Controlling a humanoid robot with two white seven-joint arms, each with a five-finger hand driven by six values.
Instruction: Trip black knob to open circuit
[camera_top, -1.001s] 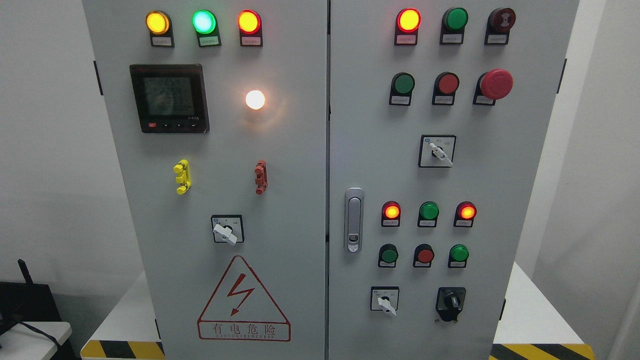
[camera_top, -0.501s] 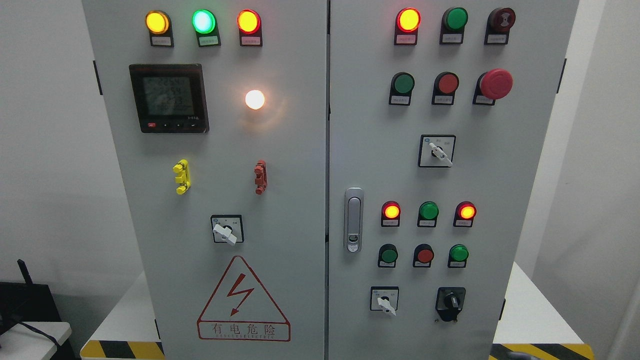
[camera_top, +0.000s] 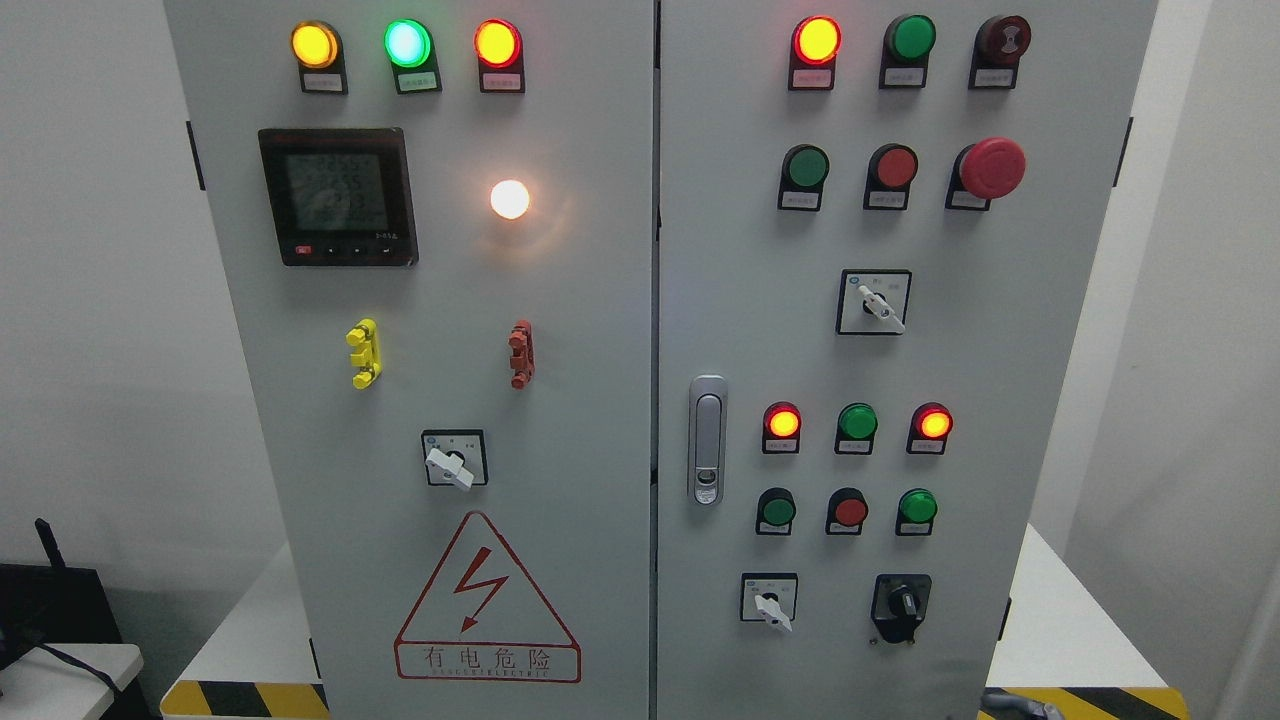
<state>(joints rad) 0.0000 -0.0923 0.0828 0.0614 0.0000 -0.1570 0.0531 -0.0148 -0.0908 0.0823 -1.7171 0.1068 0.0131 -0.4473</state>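
- Your black knob (camera_top: 902, 604) sits at the lower right of the right-hand door of the grey cabinet (camera_top: 560, 300), just right of a small white selector switch (camera_top: 769, 600).
- Nothing touches the knob; its pointer stands about upright.
- Above it you have a row of green, red and green push buttons (camera_top: 848, 509), then three lamps, the outer two lit red.
- At the bottom edge, below and right of the knob, a sliver of grey robot part (camera_top: 1015, 707) shows; you cannot tell the state of any fingers.
- The left hand is out of view.
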